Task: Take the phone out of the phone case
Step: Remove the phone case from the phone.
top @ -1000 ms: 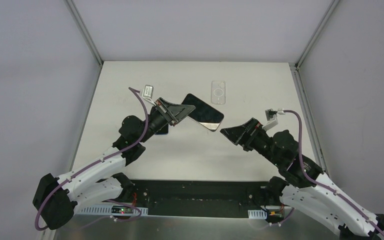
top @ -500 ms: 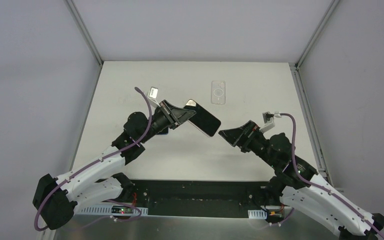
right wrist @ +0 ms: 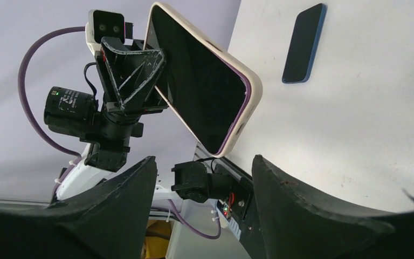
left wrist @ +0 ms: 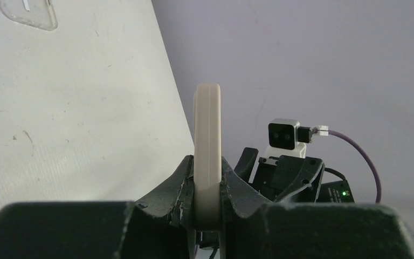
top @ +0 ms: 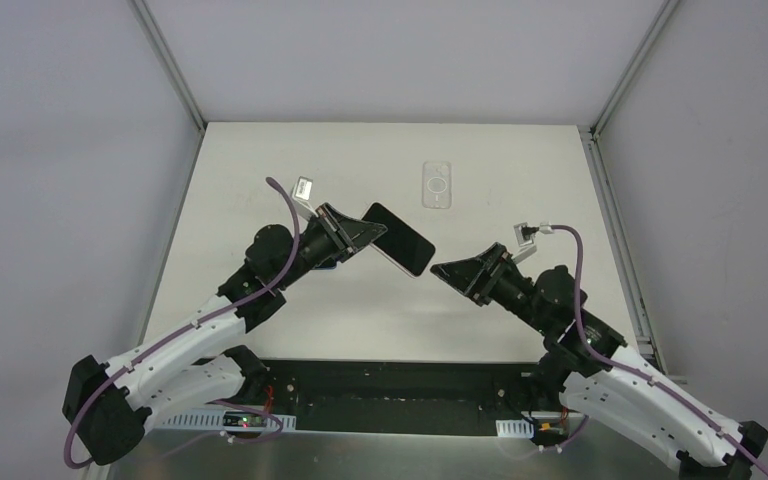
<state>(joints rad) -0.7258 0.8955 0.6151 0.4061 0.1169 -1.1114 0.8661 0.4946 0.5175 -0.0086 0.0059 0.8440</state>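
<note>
Left gripper: clamped on one end of the phone.
Phone: inside its cream case, held up over the table centre.
Right gripper: jaws apart, empty, at 4 o'clock from the phone, not touching.
Clear case: flat, 1 o'clock from the phone.
Blue phone: flat on the table.

My grippers: two, left gripper, right gripper
Phones: two, held phone, blue phone
Cases: two, cream case, clear case at one o'clock
</note>
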